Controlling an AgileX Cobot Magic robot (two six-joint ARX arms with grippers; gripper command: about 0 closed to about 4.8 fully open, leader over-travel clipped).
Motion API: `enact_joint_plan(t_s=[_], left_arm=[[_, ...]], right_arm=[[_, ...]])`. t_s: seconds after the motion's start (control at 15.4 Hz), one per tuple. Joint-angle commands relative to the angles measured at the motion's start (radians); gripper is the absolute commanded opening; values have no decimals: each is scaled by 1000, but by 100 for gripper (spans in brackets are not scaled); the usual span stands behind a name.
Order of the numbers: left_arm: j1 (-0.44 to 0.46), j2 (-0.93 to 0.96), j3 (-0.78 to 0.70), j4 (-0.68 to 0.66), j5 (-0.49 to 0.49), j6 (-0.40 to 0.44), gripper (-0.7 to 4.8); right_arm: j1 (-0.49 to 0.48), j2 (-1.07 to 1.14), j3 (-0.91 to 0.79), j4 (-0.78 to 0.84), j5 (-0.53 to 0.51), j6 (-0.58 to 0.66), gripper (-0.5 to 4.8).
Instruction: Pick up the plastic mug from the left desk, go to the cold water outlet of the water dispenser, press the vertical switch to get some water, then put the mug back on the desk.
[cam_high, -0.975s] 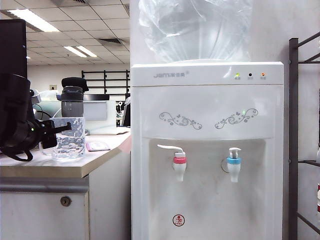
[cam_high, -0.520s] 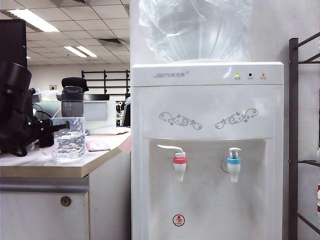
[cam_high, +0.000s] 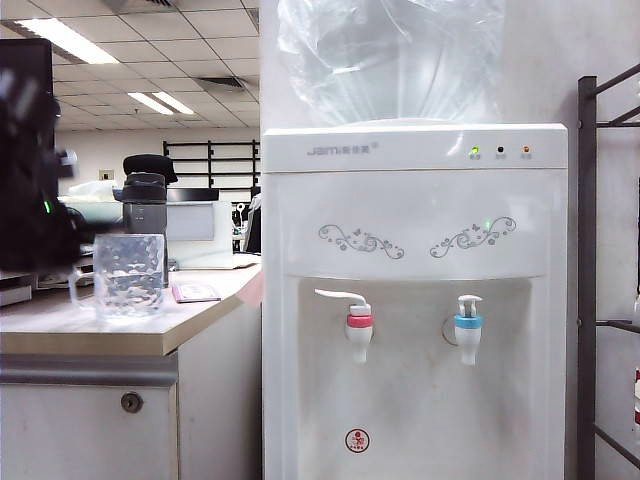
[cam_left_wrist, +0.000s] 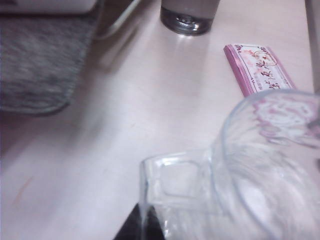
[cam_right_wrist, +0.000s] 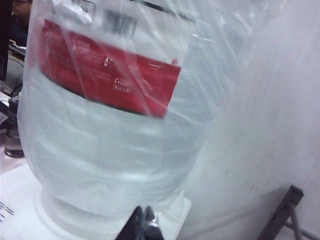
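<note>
Left claw (cam_left_wrist: 142, 222) closed beside plastic mug (cam_left_wrist: 250, 170) handle — right claw (cam_right_wrist: 145, 220) closed, empty.

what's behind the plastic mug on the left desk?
Directly behind the plastic mug stands a black-lidded bottle; its lower part shows only dimly through the mug's rippled wall. Left gripper is shut at the handle; right gripper is up by the big bottle.
</note>
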Motion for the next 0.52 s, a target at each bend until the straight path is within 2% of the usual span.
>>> enact_joint_plan(t_s=[0.07,0.33,0.39,0.46,0.52], left_arm=[[2,-162,-41,-131,-1,8,-6],[1,-450,-121,-220,-2,8,-7],[2,-494,-130,-189,-5,16,-6],[2,-489,-129,-77,42,22,-7],[2,-505,-129,-68,52,23,-6]], right_arm=[[0,-10,4,4,5,14,-5],[0,-23,4,5,10,14,-5],[0,-25,4,5,10,14,-5],[0,-52,4,62,20,16,-5],[0,-55,4,58,26,15,-5]])
